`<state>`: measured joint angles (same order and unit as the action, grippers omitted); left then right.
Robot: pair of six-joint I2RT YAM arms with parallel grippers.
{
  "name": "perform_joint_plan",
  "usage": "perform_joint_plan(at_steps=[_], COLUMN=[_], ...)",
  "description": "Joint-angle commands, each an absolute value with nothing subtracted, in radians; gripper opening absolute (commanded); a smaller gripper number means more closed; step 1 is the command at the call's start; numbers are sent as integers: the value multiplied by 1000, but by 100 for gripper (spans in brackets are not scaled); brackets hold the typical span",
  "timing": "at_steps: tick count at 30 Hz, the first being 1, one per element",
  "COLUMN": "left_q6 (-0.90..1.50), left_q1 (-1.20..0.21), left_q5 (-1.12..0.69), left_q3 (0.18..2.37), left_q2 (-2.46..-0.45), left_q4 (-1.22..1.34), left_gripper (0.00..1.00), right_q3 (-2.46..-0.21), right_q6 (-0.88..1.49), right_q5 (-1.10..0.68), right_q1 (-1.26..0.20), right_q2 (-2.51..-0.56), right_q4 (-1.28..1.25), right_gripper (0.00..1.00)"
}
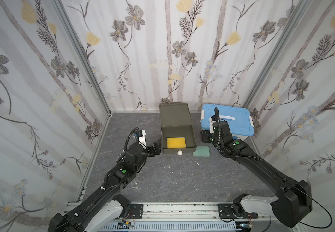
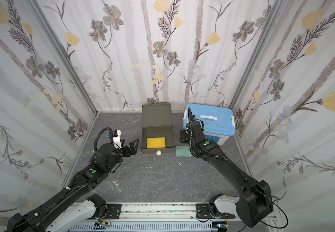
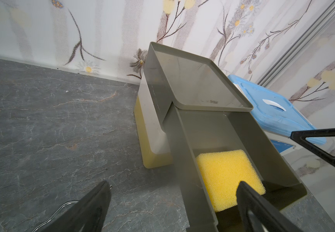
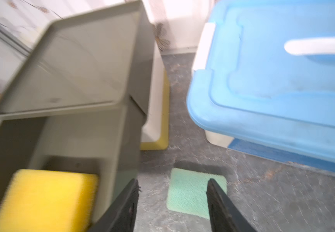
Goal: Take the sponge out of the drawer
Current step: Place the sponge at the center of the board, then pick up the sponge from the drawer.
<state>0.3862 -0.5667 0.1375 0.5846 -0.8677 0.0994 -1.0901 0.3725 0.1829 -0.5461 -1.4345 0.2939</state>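
The olive drawer stands pulled out of its cabinet, and a yellow sponge lies flat in its front part. A green sponge lies on the table just right of the drawer front. My left gripper hovers wide open at the drawer's left wall, holding nothing. My right gripper hangs open above the green sponge, jaws apart and empty.
A white round knob sticks out of the drawer front. A blue-lidded white box stands at the back right, close behind the right wrist. A small clear object lies by the left arm. Patterned walls enclose the dark table.
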Motion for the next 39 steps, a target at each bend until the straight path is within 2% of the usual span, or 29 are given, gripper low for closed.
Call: perform_joint_plan(at_steps=[1,4,13,20,34,39], left_q6=[393,384,377,373,376,376], left_q1=[-566,-566,-566,-566,-565,-566], left_q5=[131,106,106,113,121,127], left_q3=[581,583,578,564,553,550], left_q2=[-858,-854,-838,-820,-814,-807], left_q4=[118,118,111,121,123,119], left_gripper=[100,100,100,100,100,100], right_q3=[-1134,-1158,-1279,-1317,-1368,-1389], right_q6=[361,369,352,329,316,314], right_q5=[140,41,2,30,-37,-32], right_q1=[-580,-599,-681,-683,-686,-686], right_q2=[-1451,-1494,-1657,-1688,-1799,-1829], right_q4=[300,259,327,470,466,478], right_gripper=[56,56,57,58,54,49])
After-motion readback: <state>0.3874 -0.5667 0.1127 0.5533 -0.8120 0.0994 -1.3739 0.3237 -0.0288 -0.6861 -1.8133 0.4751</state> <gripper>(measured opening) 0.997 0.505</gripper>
